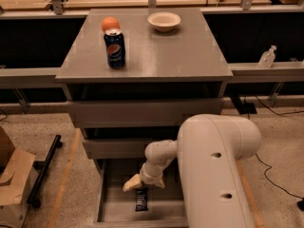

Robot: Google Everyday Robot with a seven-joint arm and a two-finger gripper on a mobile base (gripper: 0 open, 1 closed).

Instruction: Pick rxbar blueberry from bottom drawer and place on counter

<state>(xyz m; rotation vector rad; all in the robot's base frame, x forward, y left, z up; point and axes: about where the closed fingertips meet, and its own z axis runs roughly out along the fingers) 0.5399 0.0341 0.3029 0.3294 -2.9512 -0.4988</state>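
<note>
1. The counter (180, 51) is showing a smooth, matt grey finish.
2. The Pepsi can (115, 49) is gleaming like glossy metal.
3. The gripper (142, 183), hanging inside the bottom drawer (116, 208) just above the rxbar blueberry (141, 199), is looking like matt cream plastic.
4. The bar's dark wrapper is shining faintly.
5. The cardboard box (14, 175) is looking rough and dull.
</note>
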